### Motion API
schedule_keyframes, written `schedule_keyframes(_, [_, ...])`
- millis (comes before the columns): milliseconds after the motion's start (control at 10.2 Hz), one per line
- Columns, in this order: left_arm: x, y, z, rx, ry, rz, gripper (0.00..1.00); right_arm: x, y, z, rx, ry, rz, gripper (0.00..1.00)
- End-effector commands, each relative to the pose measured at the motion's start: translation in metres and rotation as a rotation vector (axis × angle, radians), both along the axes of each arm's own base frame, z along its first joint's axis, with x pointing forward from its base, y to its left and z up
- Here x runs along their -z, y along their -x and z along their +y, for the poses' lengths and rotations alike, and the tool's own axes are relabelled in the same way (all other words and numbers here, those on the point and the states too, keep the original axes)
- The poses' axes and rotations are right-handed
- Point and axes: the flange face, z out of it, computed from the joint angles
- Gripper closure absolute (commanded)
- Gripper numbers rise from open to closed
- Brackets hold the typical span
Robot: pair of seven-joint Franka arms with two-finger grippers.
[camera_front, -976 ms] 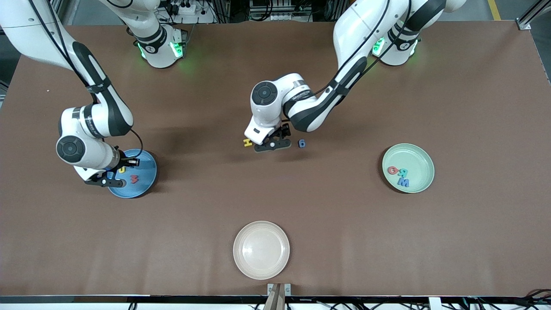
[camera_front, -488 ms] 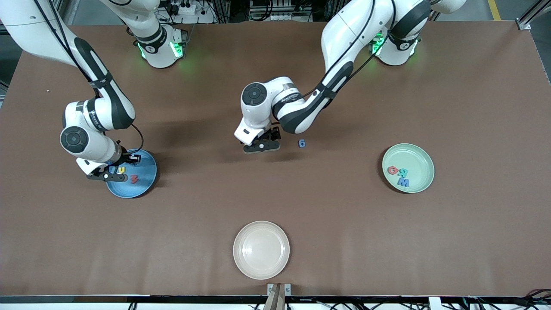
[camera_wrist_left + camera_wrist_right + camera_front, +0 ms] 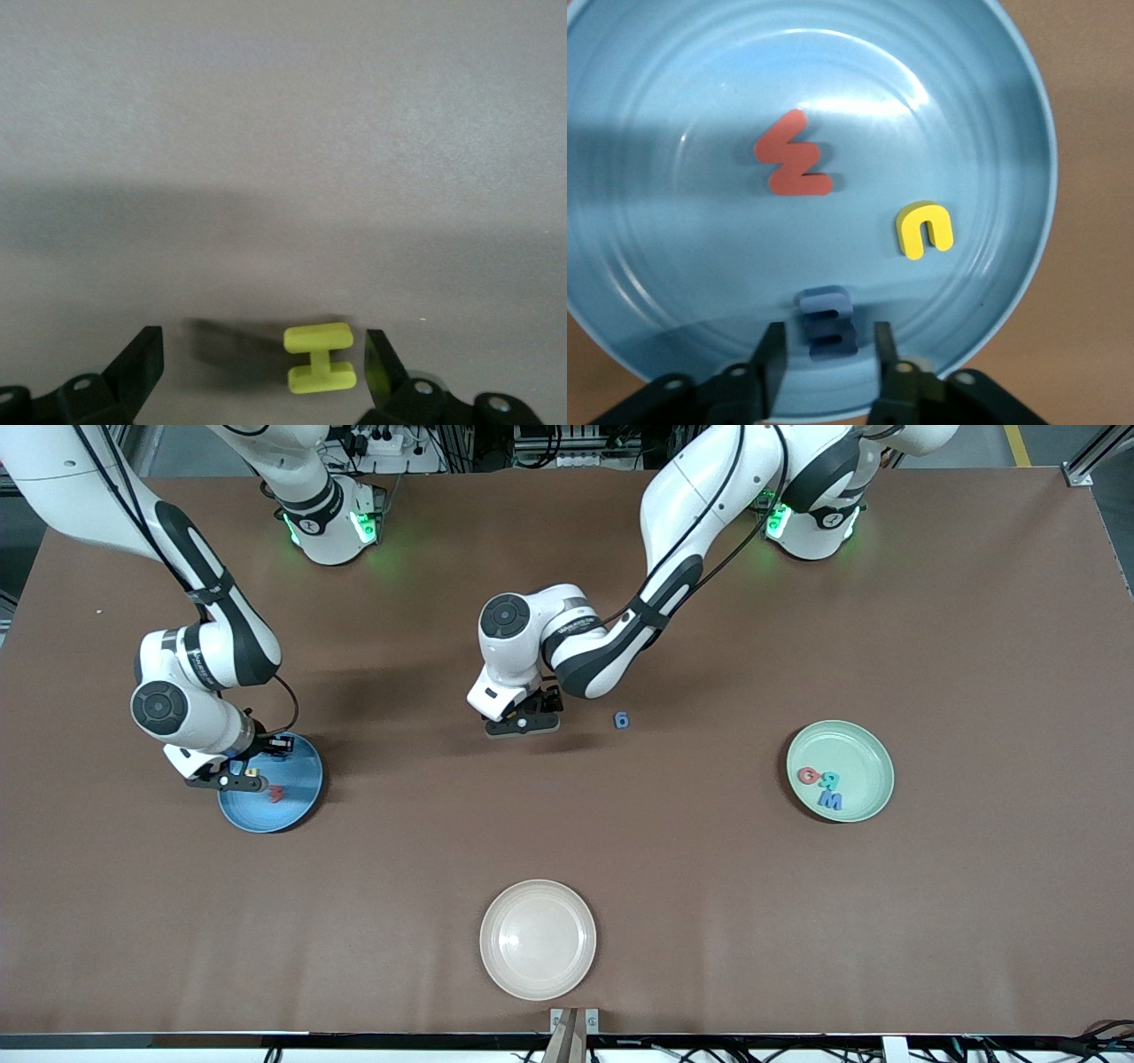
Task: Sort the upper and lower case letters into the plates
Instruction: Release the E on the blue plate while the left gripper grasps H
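left arm: reaches to mid-table, left gripper point(image 3: 522, 724) low over the brown table point(image 3: 709, 886), jaws spread wide w/ a yellow h point(image 3: 320, 357) lying between them, untouched.
right arm: bent over the blue plate point(image 3: 297, 802), right gripper point(image 3: 824, 354) jaws partly apart, either side of a blue e point(image 3: 828, 323).
blue plate: red m-shape point(image 3: 793, 166), yellow n point(image 3: 924, 229), blue e.
green plate point(image 3: 864, 748): red g point(image 3: 807, 775), teal r point(image 3: 827, 782), blue m point(image 3: 830, 801).
loose: small blue letter point(image 3: 622, 720) on table beside left gripper.
cream plate point(image 3: 538, 939): nearest the front camera.

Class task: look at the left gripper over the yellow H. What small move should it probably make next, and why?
Probably lower and shut on the yellow H. The left gripper hangs open over it on the table, fingers either side, nothing gripped yet.
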Motion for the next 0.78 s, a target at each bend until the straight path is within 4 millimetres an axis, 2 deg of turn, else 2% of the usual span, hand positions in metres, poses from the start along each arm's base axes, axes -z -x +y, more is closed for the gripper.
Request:
schedule_keyframes(0, [0.005, 0.000, -0.012, -0.034, 0.024, -0.020, 0.00, -0.021, 0.005, -0.001, -0.018, 0.033, -0.002, 0.00])
schedule_keyframes(98, [0.005, -0.001, -0.012, -0.037, 0.031, -0.020, 0.00, -0.036, 0.000, -0.003, -0.022, 0.048, 0.004, 0.00])
schedule_keyframes(390, [0.014, 0.005, -0.015, -0.030, 0.026, -0.019, 0.00, -0.071, -0.016, 0.029, -0.072, 0.069, 0.086, 0.00])
schedule_keyframes(488, [0.017, 0.007, -0.016, -0.028, 0.023, -0.018, 0.07, -0.081, -0.019, 0.039, -0.079, 0.077, 0.101, 0.00])
schedule_keyframes(683, [0.017, 0.006, -0.015, -0.029, 0.023, -0.018, 0.39, -0.094, -0.022, 0.047, -0.080, 0.081, 0.106, 0.00])
